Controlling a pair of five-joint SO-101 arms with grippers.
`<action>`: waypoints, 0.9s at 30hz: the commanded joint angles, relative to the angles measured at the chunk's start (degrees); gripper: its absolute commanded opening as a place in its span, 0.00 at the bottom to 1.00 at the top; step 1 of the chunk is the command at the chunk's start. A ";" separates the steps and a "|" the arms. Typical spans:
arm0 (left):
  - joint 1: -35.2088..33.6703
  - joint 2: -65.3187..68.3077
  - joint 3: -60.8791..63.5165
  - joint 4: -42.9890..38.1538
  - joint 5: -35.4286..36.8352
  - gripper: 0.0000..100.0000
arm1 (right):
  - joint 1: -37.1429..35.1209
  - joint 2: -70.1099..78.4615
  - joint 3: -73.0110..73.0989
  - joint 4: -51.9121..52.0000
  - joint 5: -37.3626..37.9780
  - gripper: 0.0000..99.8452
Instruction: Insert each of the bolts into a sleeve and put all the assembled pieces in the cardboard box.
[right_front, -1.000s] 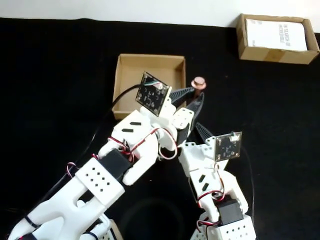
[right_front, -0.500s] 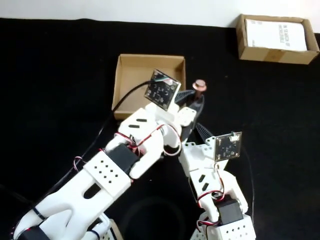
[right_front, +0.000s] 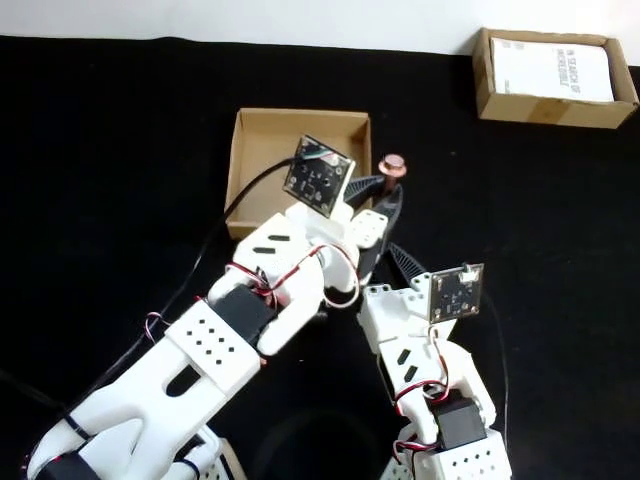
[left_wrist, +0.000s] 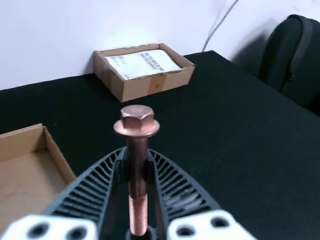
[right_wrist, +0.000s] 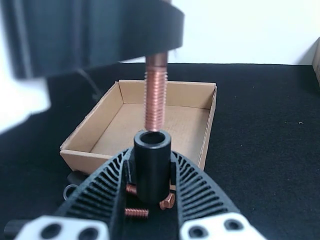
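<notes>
Now left gripper clamps a bolt upright, just beside the box. Right gripper grips a black sleeve directly under it, thread tip at the sleeve mouth. Loose bolts lie near the box.

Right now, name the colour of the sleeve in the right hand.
The sleeve is black, clearest in the right wrist view.

On my black table, at its far right corner, sits a shallow carton holding a white booklet. A white wall runs behind it. Beyond the table's edge I see a dark padded object.
</notes>
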 joint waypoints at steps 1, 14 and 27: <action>1.45 -0.40 -2.86 -0.97 0.18 0.01 | -0.13 -0.40 2.95 -0.92 0.44 0.01; -2.33 -0.40 -0.31 -1.23 0.09 0.01 | 3.65 -0.48 2.86 -1.01 3.08 0.01; 2.33 -0.31 5.85 -1.05 0.18 0.01 | 3.56 -0.48 2.77 -1.01 3.16 0.01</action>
